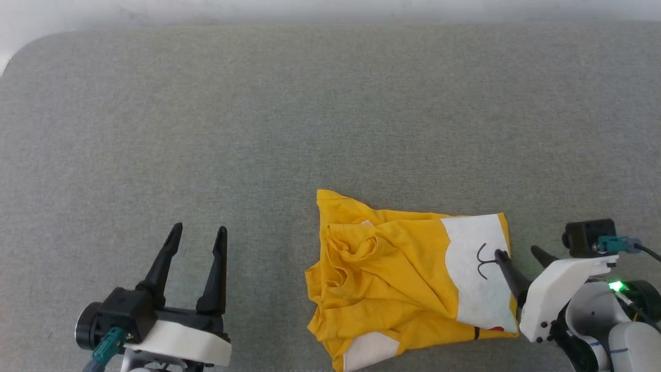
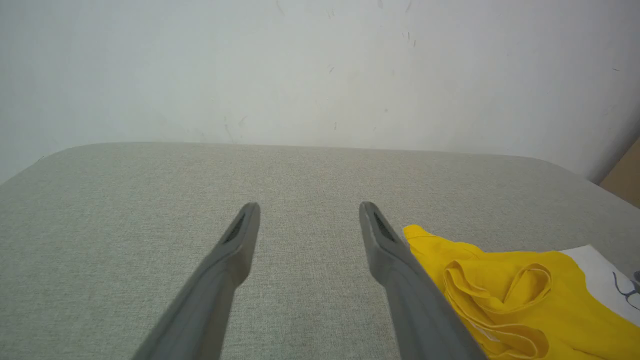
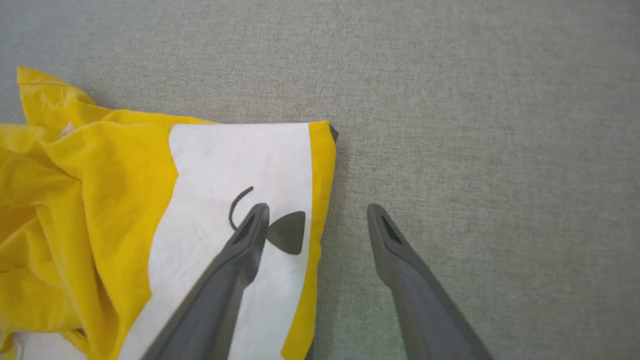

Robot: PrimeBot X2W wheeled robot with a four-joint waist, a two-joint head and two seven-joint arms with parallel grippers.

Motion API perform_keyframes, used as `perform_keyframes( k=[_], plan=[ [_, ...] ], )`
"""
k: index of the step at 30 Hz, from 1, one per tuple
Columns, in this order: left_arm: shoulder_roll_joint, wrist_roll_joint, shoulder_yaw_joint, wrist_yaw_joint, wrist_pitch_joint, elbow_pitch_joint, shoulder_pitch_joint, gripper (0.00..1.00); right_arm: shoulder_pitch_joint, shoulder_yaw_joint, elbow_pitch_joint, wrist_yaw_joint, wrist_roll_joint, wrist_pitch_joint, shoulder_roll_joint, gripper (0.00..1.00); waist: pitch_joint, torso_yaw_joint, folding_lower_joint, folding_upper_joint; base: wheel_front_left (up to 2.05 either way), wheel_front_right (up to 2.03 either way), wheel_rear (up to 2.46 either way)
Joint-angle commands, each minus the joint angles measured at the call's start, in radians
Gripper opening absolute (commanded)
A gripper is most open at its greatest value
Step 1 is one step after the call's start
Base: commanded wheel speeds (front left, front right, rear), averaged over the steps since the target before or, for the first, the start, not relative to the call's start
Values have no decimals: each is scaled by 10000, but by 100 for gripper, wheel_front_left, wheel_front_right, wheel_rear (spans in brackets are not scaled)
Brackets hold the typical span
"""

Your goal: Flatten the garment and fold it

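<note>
Lying bunched on the bench (image 1: 258, 129), the garment (image 1: 403, 274) is neither flattened nor folded yet; left gripper (image 1: 200, 230) and right gripper (image 1: 517, 252) both show jaws wide, empty.

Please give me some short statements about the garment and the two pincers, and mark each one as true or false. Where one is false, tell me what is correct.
1. The garment lies crumpled, not spread flat. True.
2. The left pincer is shut on a sleeve. False: it is open over the bare grey surface, apart from the garment.
3. The right pincer is open, with one finger over the white patch and the other over the bare surface. True.
4. The garment is mostly blue. False: it is mostly yellow.
</note>
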Motion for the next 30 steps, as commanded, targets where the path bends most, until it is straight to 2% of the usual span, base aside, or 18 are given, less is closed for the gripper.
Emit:
perform_keyframes(
  k=[1, 10, 11, 12, 13, 14, 15, 22, 30],
  plan=[
    [65, 36, -26, 33, 49, -52, -200, 100, 94, -66, 177, -9, 64, 6, 71, 100, 48, 78, -1, -1, 0, 0, 0],
    [190, -2, -41, 58, 147, -123, -242, 100, -228, -390, 1409, -9, 374, -40, 477, 100, 148, 314, -1, -1, 0, 0, 0],
    [194, -11, -46, 61, 152, -125, -242, 100, -261, -383, 1532, -9, 401, -22, 510, 97, 139, 334, -1, -1, 0, 0, 0],
    [198, -18, -53, 64, 155, -125, -241, 100, -292, -381, 1642, -9, 412, -12, 537, 60, 129, 351, -1, -1, 0, 0, 0],
    [204, -23, -60, 67, 159, -124, -240, 100, -321, -395, 1743, -9, 429, 3, 560, 38, 119, 365, -1, -1, 0, 0, 0],
    [208, -28, -69, 69, 166, -124, -240, 100, -350, -408, 1820, -9, 434, 2, 581, 9, 107, 379, -1, -1, 0, 0, 0],
    [213, -33, -79, 73, 176, -126, -242, 100, -379, -425, 1879, -9, 434, -6, 599, 0, 95, 390, -1, -1, 0, 0, 0],
    [209, -33, -118, 171, 190, -192, -231, 100, -507, -508, 1912, -9, 408, -65, 664, 0, -83, 309, -1, -1, 0, 0, 0],
    [168, -29, -200, 240, 158, -319, -215, 100, -721, -198, 1493, -9, 253, -96, 602, 0, -118, -116, -1, -1, 0, 0, 0]
  ],
)
